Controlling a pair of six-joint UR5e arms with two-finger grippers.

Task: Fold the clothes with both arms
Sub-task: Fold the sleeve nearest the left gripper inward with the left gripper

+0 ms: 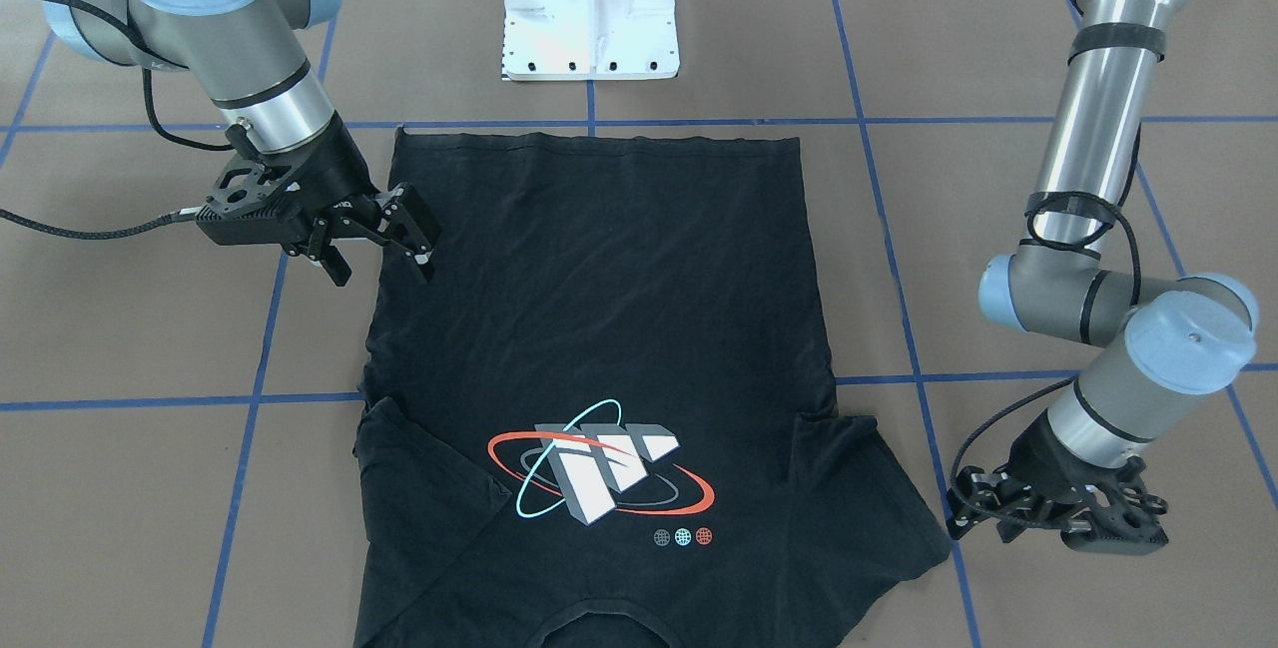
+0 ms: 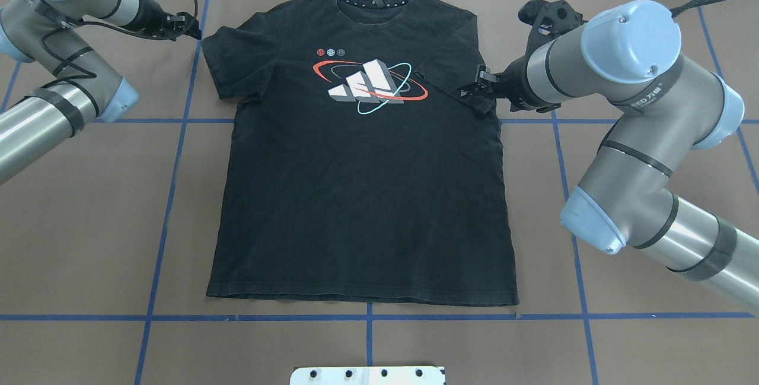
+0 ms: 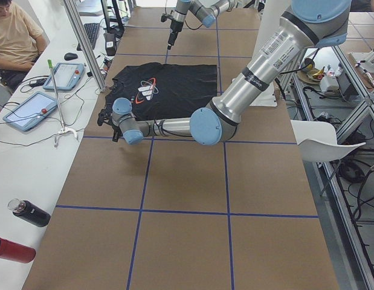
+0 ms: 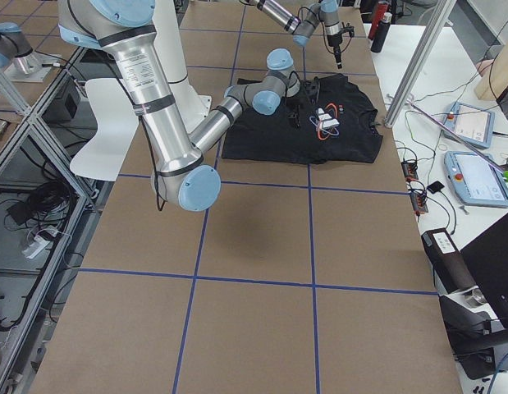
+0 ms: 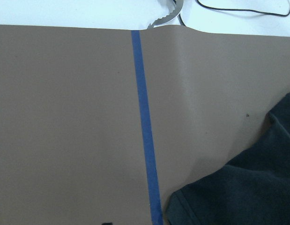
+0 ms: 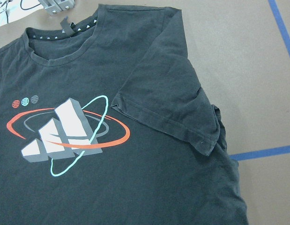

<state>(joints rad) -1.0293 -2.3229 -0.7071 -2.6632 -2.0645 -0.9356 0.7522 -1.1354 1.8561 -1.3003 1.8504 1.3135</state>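
One limp T-shirt [image 2: 362, 195] is being approached; sleeve hems are judged best grasped. Right pincer [image 1: 384, 239] is gaping; left pincer [image 1: 983, 508] cannot be told.

A brown table [image 2: 89, 225] with blue tape lines [image 2: 172, 195] carries 1 black T-shirt [image 2: 362, 195].

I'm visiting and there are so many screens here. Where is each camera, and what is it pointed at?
Front-facing: across the table, looking down at the T-shirt; right hand shows left, left hand right.
Overhead: behind the robot, both arms visible.
Exterior left: table's end, left arm near.
Exterior right: opposite end, right arm near.
Left wrist: looks at brown table, blue tape, a sleeve; no hand visible.
Right wrist: looks at the folded-in sleeve and graphic.
Front-facing and overhead share the white base.
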